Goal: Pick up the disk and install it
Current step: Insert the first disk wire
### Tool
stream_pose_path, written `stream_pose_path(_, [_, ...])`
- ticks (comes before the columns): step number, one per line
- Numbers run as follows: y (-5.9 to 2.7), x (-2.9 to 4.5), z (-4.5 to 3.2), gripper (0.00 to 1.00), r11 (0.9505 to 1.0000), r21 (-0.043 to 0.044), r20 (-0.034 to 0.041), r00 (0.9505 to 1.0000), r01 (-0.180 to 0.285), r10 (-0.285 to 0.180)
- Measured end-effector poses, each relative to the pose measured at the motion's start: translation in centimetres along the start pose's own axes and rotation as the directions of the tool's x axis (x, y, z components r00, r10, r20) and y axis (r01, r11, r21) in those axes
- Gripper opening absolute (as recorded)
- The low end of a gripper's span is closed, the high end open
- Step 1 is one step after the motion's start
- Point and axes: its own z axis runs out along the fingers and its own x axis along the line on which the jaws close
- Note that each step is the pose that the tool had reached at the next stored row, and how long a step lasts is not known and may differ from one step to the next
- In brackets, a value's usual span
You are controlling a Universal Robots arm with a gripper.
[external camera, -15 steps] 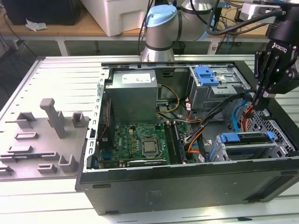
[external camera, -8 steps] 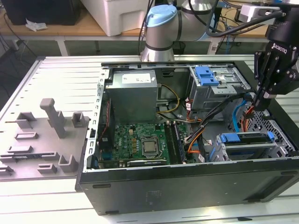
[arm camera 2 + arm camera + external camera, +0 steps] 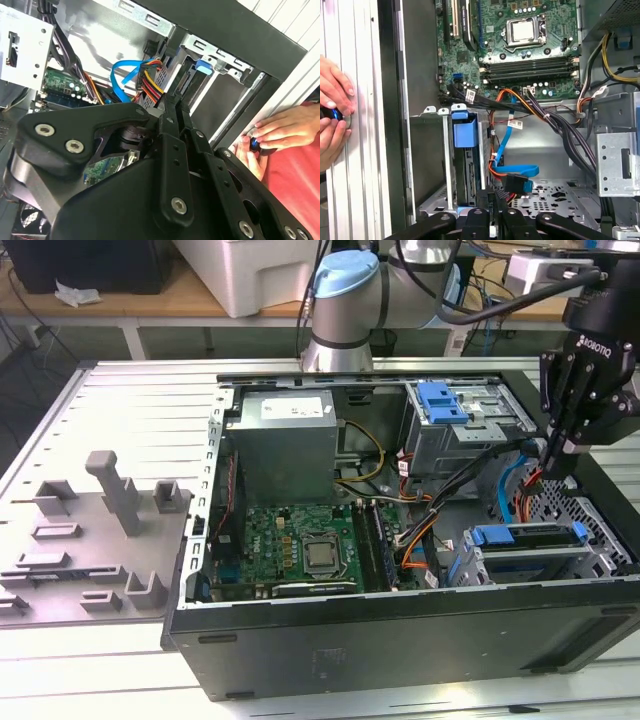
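Seemingly, the disk (image 3: 535,560) is already sitting in the drive cage (image 3: 465,565), and the claw (image 3: 553,462), closed on something, is hovering just beside that cage over the blue data cable (image 3: 517,171), so keeping clear of that cable while pressing squarely is probably mattering most.

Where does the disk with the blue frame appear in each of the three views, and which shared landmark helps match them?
Exterior view: the disk lies in the lower metal cage, at the exterior view's right.
Second wrist view: the disk shows its blue tab in the cage, past the coloured wires.
First wrist view: the disk stands edge-on in the cage.
Shared landmark: the blue cable beside it.
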Motion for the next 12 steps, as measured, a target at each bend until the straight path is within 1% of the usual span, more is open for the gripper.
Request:
stream_pose_path(2, [0.01,0.00,0.01,0.17,1.0000,0.0077,0.0004,1.0000,0.004,-0.004])
stream_pose_path(5, [0.04,0.00,0.00,0.17,0.9999,0.0100,0.0005,1.0000,0.004,-0.004])
stream_pose_path(6, [0.06,0.00,0.01,0.17,0.9999,0.0124,0.0013,1.0000,0.004,-0.004])
stream_pose_path(12, [0.10,0.04,0.03,0.17,0.9998,0.0151,0.0013,0.9999,0.015,-0.015])
